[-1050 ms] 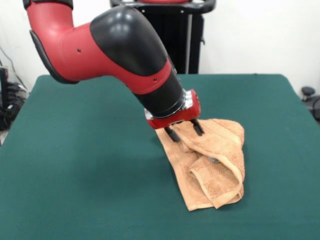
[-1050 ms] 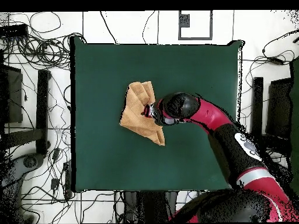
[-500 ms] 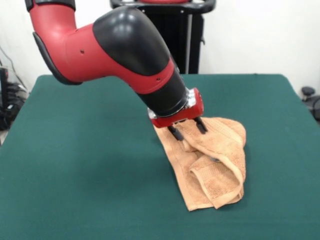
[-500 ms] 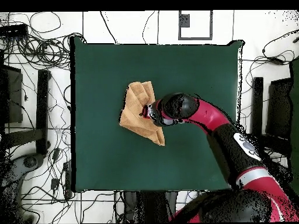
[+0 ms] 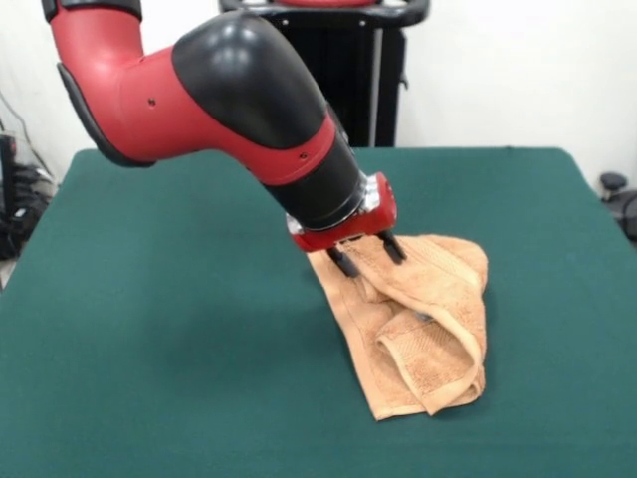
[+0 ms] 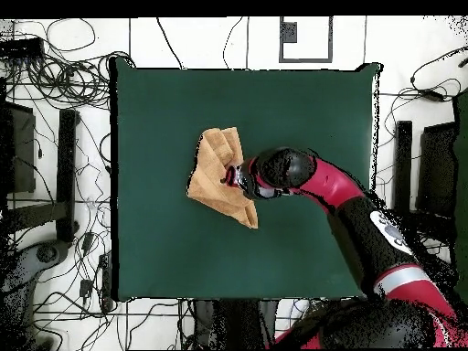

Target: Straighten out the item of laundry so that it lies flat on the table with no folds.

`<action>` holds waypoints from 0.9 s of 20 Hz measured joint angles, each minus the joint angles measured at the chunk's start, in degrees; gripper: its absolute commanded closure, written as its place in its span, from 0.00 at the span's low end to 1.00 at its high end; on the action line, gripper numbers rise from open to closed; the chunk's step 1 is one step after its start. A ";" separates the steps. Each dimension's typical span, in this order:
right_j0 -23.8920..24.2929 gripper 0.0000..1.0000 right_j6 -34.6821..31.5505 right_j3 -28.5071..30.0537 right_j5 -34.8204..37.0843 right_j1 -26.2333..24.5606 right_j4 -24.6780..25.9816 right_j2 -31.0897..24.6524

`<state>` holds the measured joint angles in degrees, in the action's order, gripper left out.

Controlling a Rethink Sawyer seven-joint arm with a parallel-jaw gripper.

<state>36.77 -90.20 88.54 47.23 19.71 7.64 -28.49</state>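
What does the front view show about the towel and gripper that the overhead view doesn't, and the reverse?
Front view only: the gripper with its two dark fingers spread apart, tips down at the towel's far edge, and the towel's layers, a doubled-over flap with a rolled hem on top.

Overhead view only: the full outline of the table, the towel lying left of its centre, and cables on the floor around it; the arm covers part of the gripper here.

Both: the towel is crumpled and folded, not flat, with the arm reaching onto one edge of it.
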 measured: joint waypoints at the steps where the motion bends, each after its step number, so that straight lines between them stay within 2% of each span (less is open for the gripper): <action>1: 0.05 0.00 0.00 0.25 0.00 0.00 0.01 -0.02; 18: 0.09 0.00 0.00 2.60 0.00 -0.97 0.00 -0.95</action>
<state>36.86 -90.20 91.14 47.23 18.74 7.64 -29.44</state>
